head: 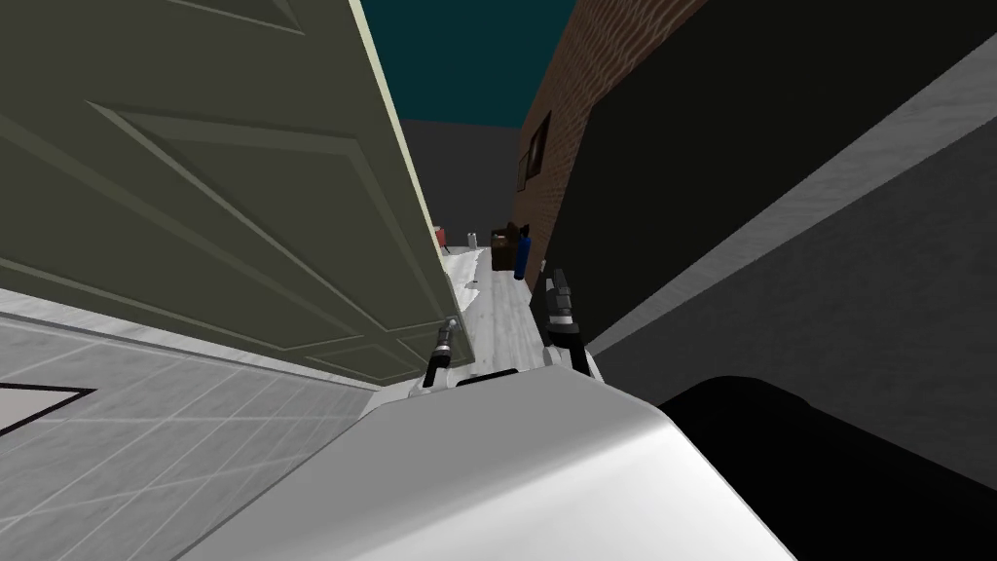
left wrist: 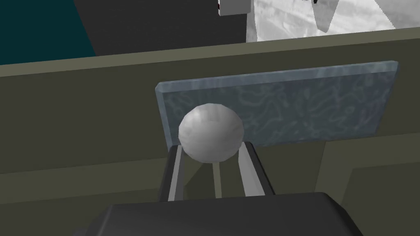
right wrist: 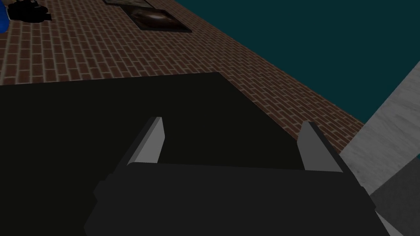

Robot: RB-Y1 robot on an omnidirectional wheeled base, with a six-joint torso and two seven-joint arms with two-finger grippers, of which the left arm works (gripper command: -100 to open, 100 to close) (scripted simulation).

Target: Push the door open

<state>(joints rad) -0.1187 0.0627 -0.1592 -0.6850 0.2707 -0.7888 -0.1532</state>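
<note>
My left gripper [head: 449,326] clamps narrow on the round grey knob [left wrist: 211,133] of the olive door [head: 243,195], which fills the head view's upper left and stands ajar; I judge a further push remains. Its tall free edge runs from top centre down to that gripper. My right gripper [right wrist: 232,121] hangs wide and empty.

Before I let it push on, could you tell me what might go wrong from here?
The left hand grips the round knob by two thin fingers; as the door swings, it could slip off. The right hand hangs open close beside the dark wall, and might clip it while passing through the gap.
</note>
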